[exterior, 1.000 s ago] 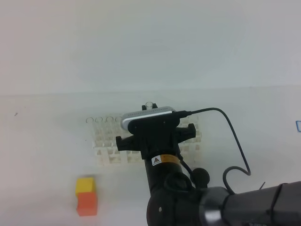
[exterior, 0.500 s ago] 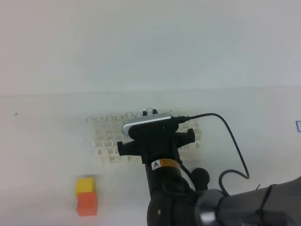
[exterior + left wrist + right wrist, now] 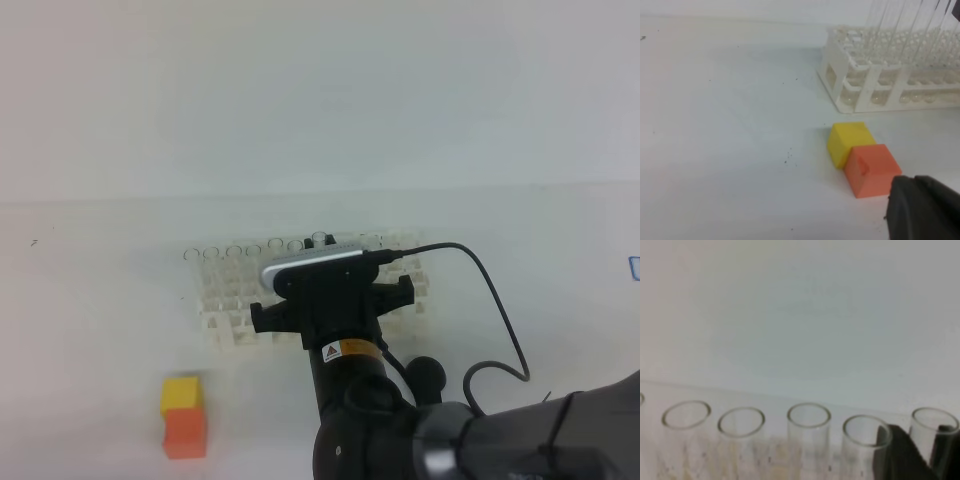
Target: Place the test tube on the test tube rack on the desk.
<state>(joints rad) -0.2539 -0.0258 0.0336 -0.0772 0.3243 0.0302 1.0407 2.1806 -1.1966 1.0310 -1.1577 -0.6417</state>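
White worktop (image 3: 90, 300) carries test tube rack (image 3: 225, 300) near centre, w/ row of upright tubes along its back. R arm over rack; right end effector (image 3: 932, 452) part-closed around test tube (image 3: 934, 432), standing upright at row's right end. Yellow/orange blocks (image 3: 862, 157) just in front of rack. Left end effector (image 3: 925, 210) clenched, nothing held.

The white desk (image 3: 725, 125) carries the white test tube rack (image 3: 855, 95) and, near its front, a yellow block (image 3: 847, 140) touching an orange block (image 3: 871, 169).
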